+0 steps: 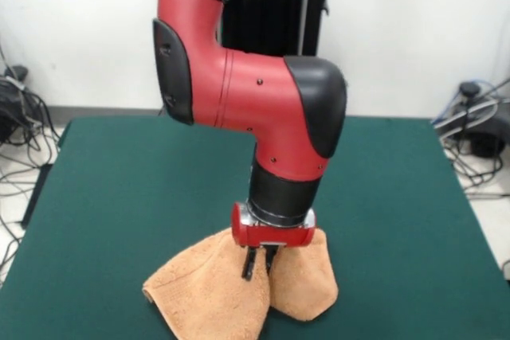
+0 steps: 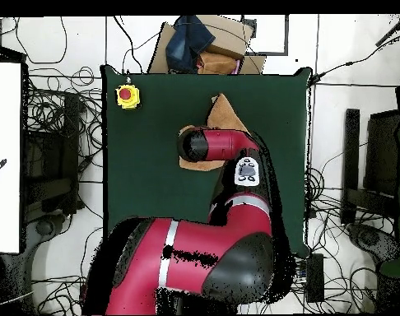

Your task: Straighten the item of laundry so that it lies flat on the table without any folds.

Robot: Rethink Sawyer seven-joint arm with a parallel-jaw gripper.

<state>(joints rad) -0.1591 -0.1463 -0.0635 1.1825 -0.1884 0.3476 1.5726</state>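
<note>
towel folded on table, fingers touching

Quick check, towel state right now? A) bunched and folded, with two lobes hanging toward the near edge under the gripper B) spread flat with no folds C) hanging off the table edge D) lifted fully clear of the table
A: in the front view the towel sits on the table in two folded lobes that split below the gripper, whose fingers are close together at the cloth.

A plain white wall stands behind; the floor is pale tile strewn with black cables; cardboard boxes sit at one end; a yellow box with a red button rests nearby.
</note>
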